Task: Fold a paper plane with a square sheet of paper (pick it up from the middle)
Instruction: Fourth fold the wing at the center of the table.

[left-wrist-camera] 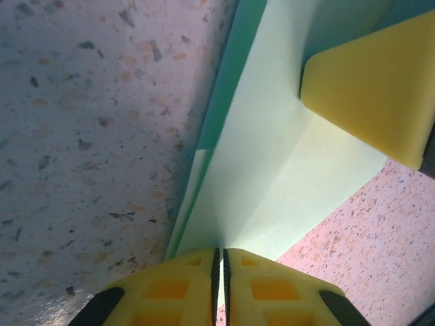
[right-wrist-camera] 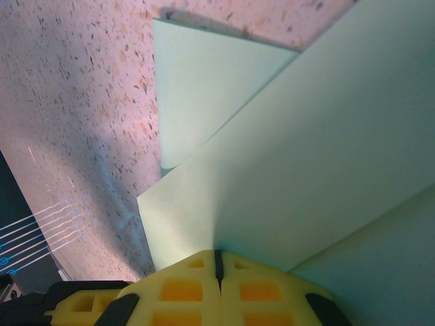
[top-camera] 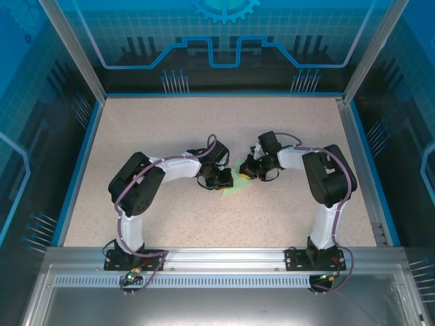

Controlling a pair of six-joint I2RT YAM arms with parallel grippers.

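The pale mint-green sheet of paper (top-camera: 234,186) is folded into layered flaps with a centre crease and sits between the two arms at mid-table. My left gripper (left-wrist-camera: 222,261) is closing on one end of the crease, and the paper (left-wrist-camera: 272,156) fans out ahead of it above the tabletop. My right gripper (right-wrist-camera: 218,263) is shut on the paper (right-wrist-camera: 306,156) from the opposite side. One of its yellow fingers (left-wrist-camera: 374,88) presses on the paper in the left wrist view. From above, the left gripper (top-camera: 225,180) and right gripper (top-camera: 242,174) nearly meet over the paper.
The speckled beige tabletop (top-camera: 170,129) stretches on all sides, bounded by a blue rim (top-camera: 76,170) and clear enclosure walls. A lower flap of the paper (right-wrist-camera: 204,95) lies close to the table surface.
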